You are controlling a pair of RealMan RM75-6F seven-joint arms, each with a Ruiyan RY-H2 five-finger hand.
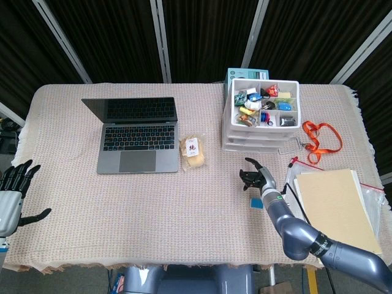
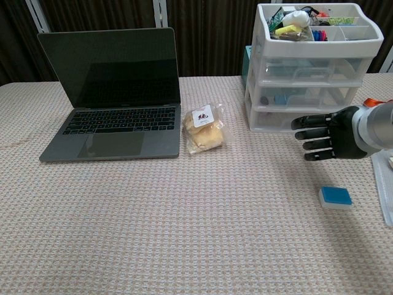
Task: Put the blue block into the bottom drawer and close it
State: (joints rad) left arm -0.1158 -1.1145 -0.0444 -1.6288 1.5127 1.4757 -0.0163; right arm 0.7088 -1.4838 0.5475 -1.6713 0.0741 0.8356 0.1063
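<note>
The blue block (image 1: 256, 202) (image 2: 336, 196) lies flat on the woven cloth at the right front of the table. My right hand (image 1: 254, 176) (image 2: 322, 135) hovers above and just beyond it, fingers extended leftward, holding nothing. It is in front of the white three-drawer unit (image 1: 260, 131) (image 2: 313, 74), whose bottom drawer (image 2: 276, 120) looks shut and is partly hidden by the hand. My left hand (image 1: 11, 190) hangs off the table's left edge with its fingers spread, empty.
An open laptop (image 1: 138, 131) (image 2: 113, 92) sits at the left, with a bagged snack (image 1: 193, 152) (image 2: 204, 127) beside it. A tan notebook (image 1: 337, 211) on a plastic bag lies at the right. An orange lanyard (image 1: 321, 136) is right of the drawers.
</note>
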